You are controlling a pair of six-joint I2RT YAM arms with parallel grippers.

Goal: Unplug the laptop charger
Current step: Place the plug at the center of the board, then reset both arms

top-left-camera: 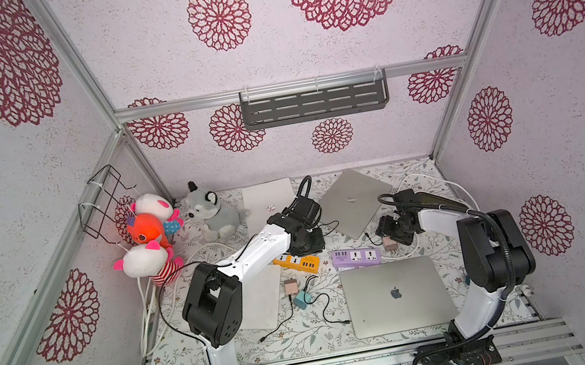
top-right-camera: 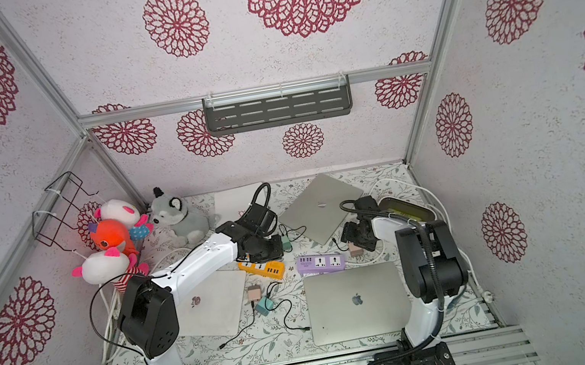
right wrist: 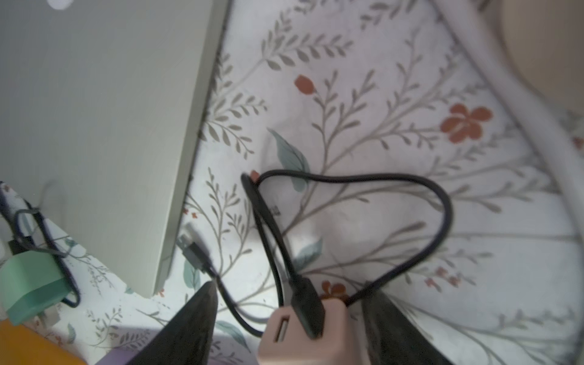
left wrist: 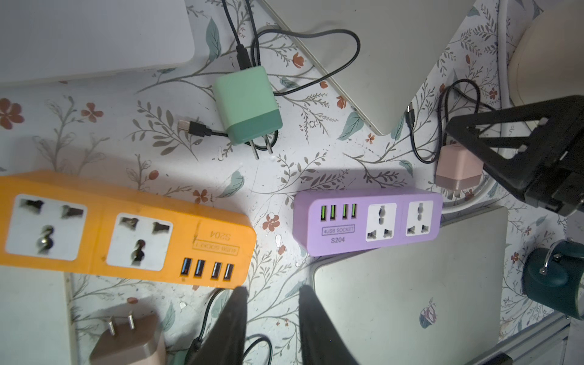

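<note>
In both top views the right end effector hangs over the pink charger, right of the tabletop's centre, just off the purple power strip's end. The left end effector sits above the orange power strip.

Left wrist view: fingers apart, nothing between them, and the pink charger's prongs lie bare beside the purple strip.

Right wrist view: jaws wide, straddling the pink charger, a gap on each side. Its black cable loops away, its free plug by a silver laptop's corner.
</note>
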